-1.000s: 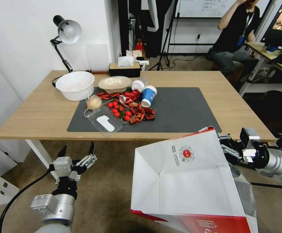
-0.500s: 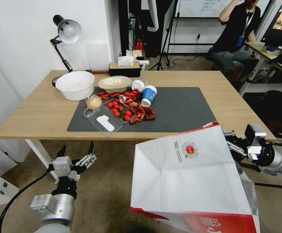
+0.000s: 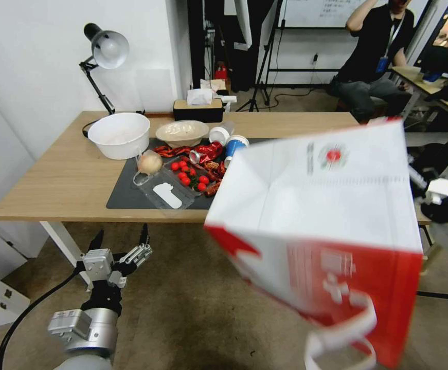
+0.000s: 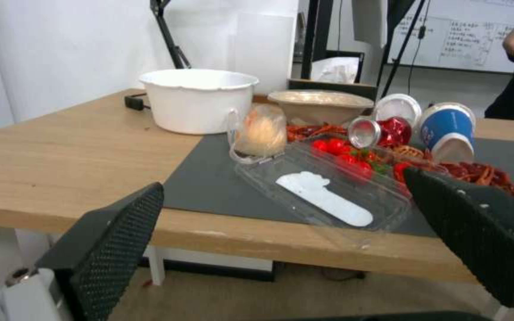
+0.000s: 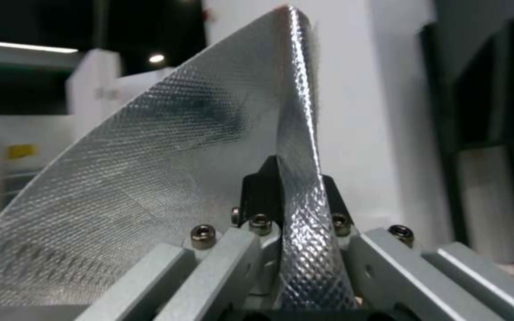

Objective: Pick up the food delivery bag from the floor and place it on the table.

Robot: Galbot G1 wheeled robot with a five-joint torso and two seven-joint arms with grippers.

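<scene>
The food delivery bag (image 3: 332, 216) hangs in the air, tilted, its white side with the round red logo uppermost and its red part and a white strap handle (image 3: 344, 334) lowest. It covers the right half of the table (image 3: 54, 185) and the dark grey mat (image 3: 126, 195). My right gripper (image 3: 415, 177) is at the bag's right edge, shut on its wall. In the right wrist view the gripper (image 5: 283, 187) pinches the silver foil lining (image 5: 167, 178). My left gripper (image 3: 122, 237) is open and empty, at about tabletop height before the table's front edge; its black fingers (image 4: 108, 249) stand wide apart.
On the table's left half stand a white bowl (image 3: 120, 134), a beige bowl (image 3: 182, 132), a tipped blue cup (image 3: 234, 146), a clear tray (image 3: 164, 190) with tomatoes, red crayfish, a tissue box (image 3: 198, 109) and a desk lamp (image 3: 105, 49). A person (image 3: 373, 56) sits at back right.
The bag has swung up and to the right, from low before the table to the height of the tabletop, with its red part and handle now showing. My right arm rose with it. The left arm stayed.
</scene>
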